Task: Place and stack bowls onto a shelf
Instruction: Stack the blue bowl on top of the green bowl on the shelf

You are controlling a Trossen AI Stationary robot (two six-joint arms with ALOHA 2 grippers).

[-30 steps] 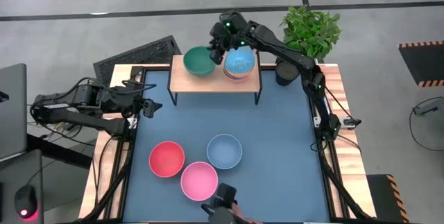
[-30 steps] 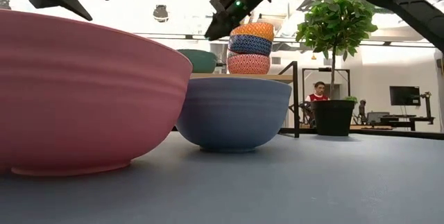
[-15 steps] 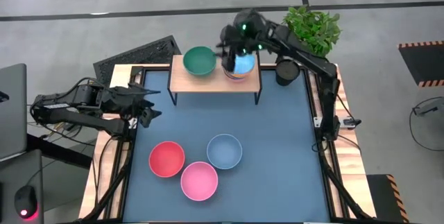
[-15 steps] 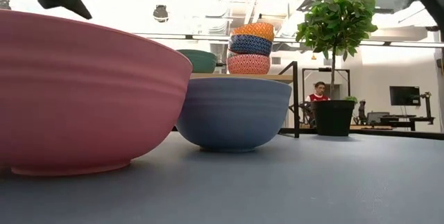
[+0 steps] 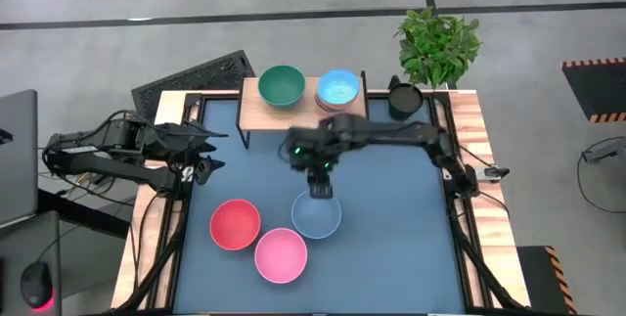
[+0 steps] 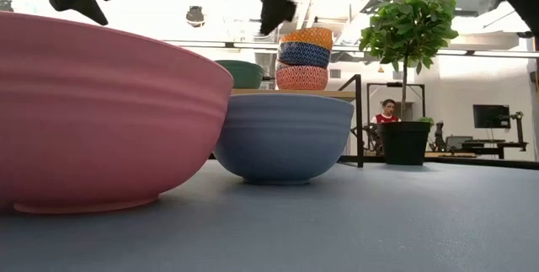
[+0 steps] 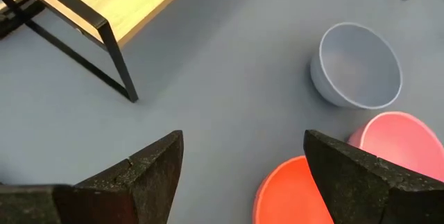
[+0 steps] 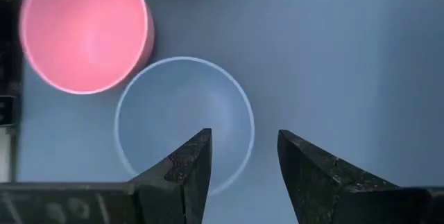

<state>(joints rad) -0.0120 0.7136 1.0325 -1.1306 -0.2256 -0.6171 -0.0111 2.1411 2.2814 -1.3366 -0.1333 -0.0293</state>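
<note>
- Right hand (image 5: 320,190): hangs above the far rim of the grey-blue bowl (image 5: 316,213), fingers pointing down. In its own wrist view the fingers are parted with nothing between them, and the rim of the grey-blue bowl (image 8: 184,122) passes through the gap; the bowl's centre lies just toward the bench's near edge from the hand.
- Judgement: the coming grasp depends on one finger going inside that rim and one outside. A round bowl has no long axis, so only rim alignment matters.
- Left hand (image 5: 202,156): waits over the left edge of the bench (image 5: 391,208), fingers spread wide and empty, well apart from the grey-blue bowl. The right hand is clearly the nearer.
- Large bowls on the bench, count three: red bowl (image 5: 235,224), pink bowl (image 5: 281,254), grey-blue bowl. The pink one sits just beside the other two.
- Large bowl on the shelf (image 5: 256,112), count one: green bowl (image 5: 281,85), at the shelf's left part.
- Small patterned bowls on the shelf, a single stack (image 6: 304,57) to the green bowl's right: three are countable from the low view, orange on top, dark blue in the middle, red-orange patterned lowest. From above only a bright blue interior (image 5: 337,87) shows. Whether a fourth is nested inside cannot be told.
- Shelf, count one, at the far edge of the bench.
</note>
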